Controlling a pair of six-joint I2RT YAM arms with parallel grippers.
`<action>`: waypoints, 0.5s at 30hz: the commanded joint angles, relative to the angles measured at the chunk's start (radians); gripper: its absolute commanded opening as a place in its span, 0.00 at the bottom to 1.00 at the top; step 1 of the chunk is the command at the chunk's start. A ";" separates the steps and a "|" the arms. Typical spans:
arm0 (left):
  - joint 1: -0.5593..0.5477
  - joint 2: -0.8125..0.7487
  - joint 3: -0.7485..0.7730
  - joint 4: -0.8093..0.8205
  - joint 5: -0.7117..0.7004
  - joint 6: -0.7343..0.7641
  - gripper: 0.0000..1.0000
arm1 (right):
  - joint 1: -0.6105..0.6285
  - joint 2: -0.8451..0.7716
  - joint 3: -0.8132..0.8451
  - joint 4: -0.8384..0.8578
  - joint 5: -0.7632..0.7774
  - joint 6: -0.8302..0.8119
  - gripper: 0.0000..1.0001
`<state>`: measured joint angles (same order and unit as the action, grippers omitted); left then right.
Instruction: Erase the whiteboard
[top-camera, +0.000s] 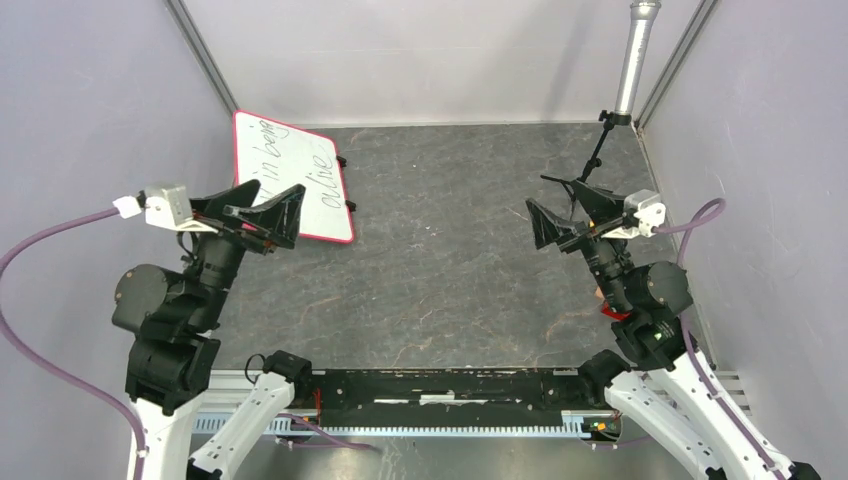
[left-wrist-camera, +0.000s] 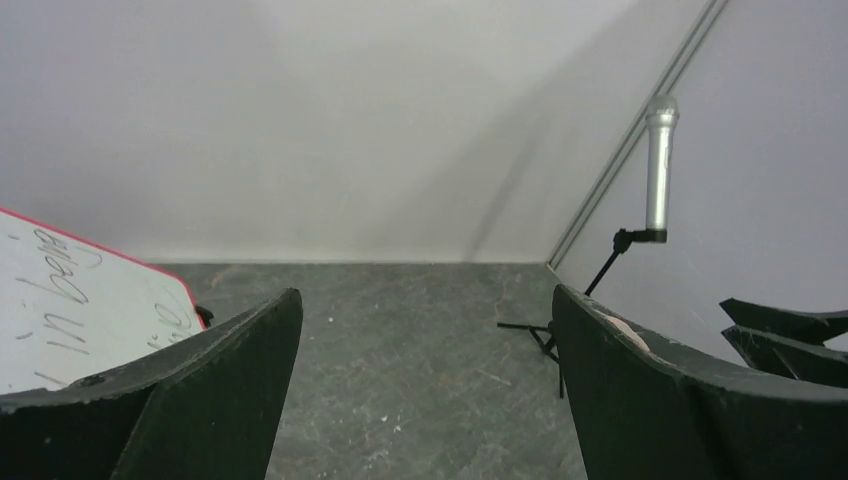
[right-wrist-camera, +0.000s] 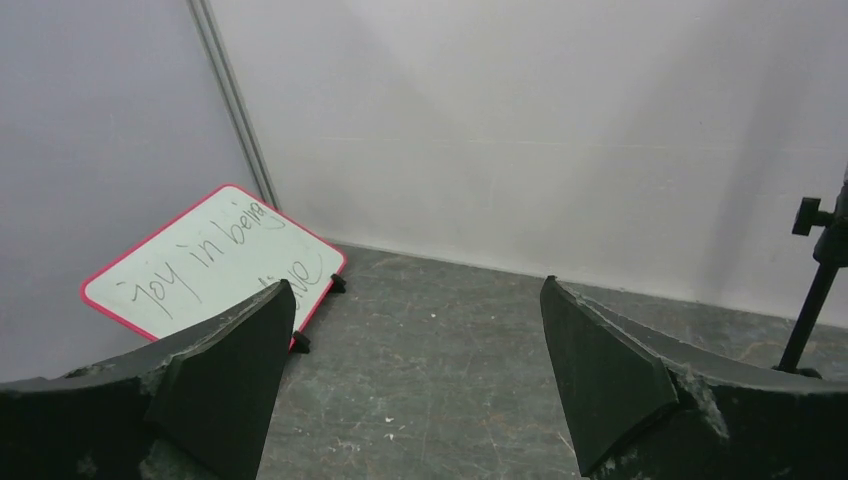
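Observation:
The whiteboard (top-camera: 290, 165) stands tilted against the left wall at the back left, white with a thin red rim, black clips on its lower edge and dark handwriting. It also shows in the left wrist view (left-wrist-camera: 70, 310) and the right wrist view (right-wrist-camera: 215, 265). My left gripper (top-camera: 300, 213) is open and empty, raised just in front of the board's near corner. In its own view the left gripper (left-wrist-camera: 425, 295) has only bare floor between the jaws. My right gripper (top-camera: 533, 225) is open and empty at the right, far from the board, and looks toward it (right-wrist-camera: 416, 284).
A silver microphone (top-camera: 632, 60) on a small black tripod stands at the back right corner, also in the left wrist view (left-wrist-camera: 660, 165). Grey walls close three sides. A small red thing (top-camera: 612, 312) shows partly hidden under the right arm. A black rail (top-camera: 450, 395) runs along the near edge.

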<state>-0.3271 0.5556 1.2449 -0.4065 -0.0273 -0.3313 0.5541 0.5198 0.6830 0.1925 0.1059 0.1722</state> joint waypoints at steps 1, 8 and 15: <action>0.006 0.011 -0.047 -0.025 0.061 -0.034 1.00 | -0.003 0.018 -0.043 0.015 0.074 0.016 0.98; 0.005 0.046 -0.112 -0.150 -0.009 -0.104 1.00 | -0.002 0.126 -0.080 0.073 -0.059 -0.009 0.98; 0.005 0.155 -0.144 -0.291 0.004 -0.274 1.00 | 0.155 0.375 -0.007 0.153 -0.163 0.046 0.98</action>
<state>-0.3264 0.6533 1.1168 -0.6071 -0.0364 -0.4747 0.5892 0.7776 0.6044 0.2760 0.0086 0.1993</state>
